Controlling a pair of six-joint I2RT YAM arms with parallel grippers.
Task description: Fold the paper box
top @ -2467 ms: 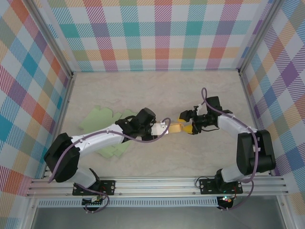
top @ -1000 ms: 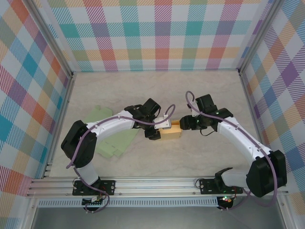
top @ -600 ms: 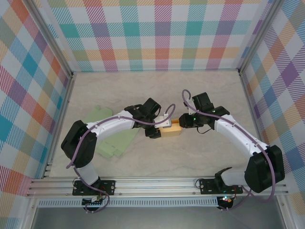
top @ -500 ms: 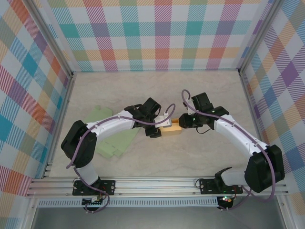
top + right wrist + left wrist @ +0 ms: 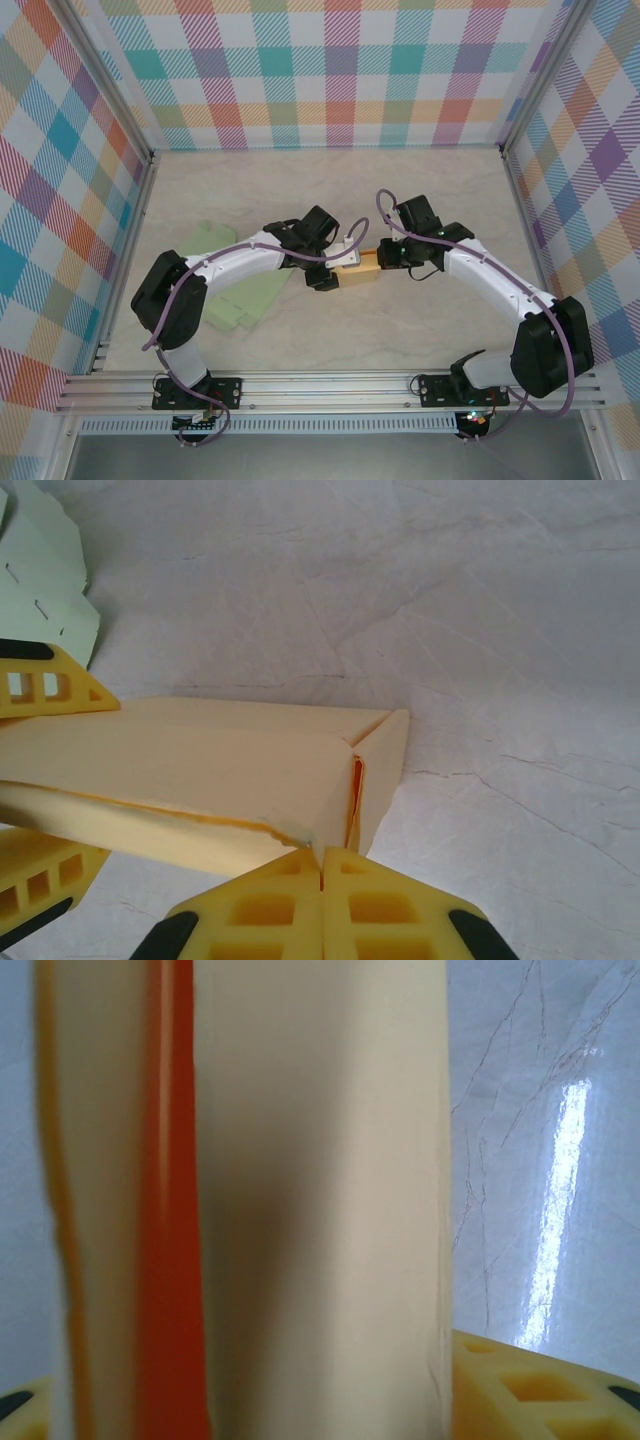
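Top external view: the pale yellow folded paper box (image 5: pixel 364 272) lies mid-table on the bare marbled tabletop (image 5: pixel 420 190), well apart from the checked walls (image 5: pixel 340 80). Its left end is clamped by the left gripper (image 5: pixel 344 268). The right gripper (image 5: pixel 321 856) is pressed closed, tips touching the box's near corner. The end flap stands ajar, orange-red interior showing through the gap. Flat green paper sheets (image 5: pixel 235 295) lie leftward.
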